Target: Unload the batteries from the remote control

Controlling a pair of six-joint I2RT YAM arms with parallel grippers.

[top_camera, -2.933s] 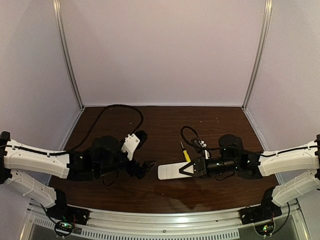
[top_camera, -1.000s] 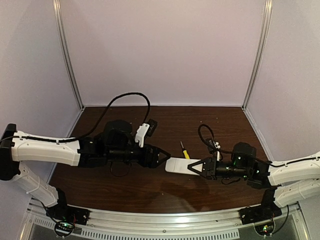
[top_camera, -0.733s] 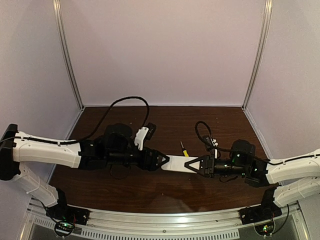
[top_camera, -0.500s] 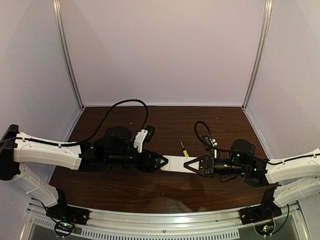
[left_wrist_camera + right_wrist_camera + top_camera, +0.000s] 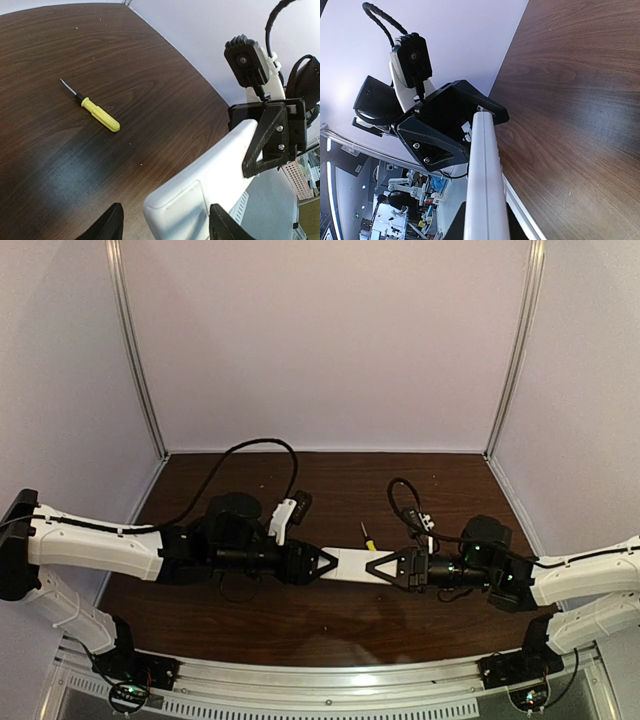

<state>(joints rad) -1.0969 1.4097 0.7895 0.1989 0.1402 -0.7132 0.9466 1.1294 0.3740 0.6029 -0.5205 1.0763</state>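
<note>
Left gripper (image 5: 333,563) pointing rightward, jaws apart, right gripper (image 5: 369,568) pointing leftward, clamped shut

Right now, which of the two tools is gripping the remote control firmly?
The right tool, clamped on the remote control; the left tool only straddles its other end, jaws apart.

In the top view, both ends of the remote control (image 5: 352,561) sit inside the left gripper (image 5: 330,563) and the right gripper (image 5: 372,568). Only its middle shows. The screwdriver (image 5: 367,537) is too tiny to see well. In the left wrist view, the bottom edge cuts off the remote control's near end and the fingers (image 5: 112,226). The right wrist view shows only its thin side.
</note>
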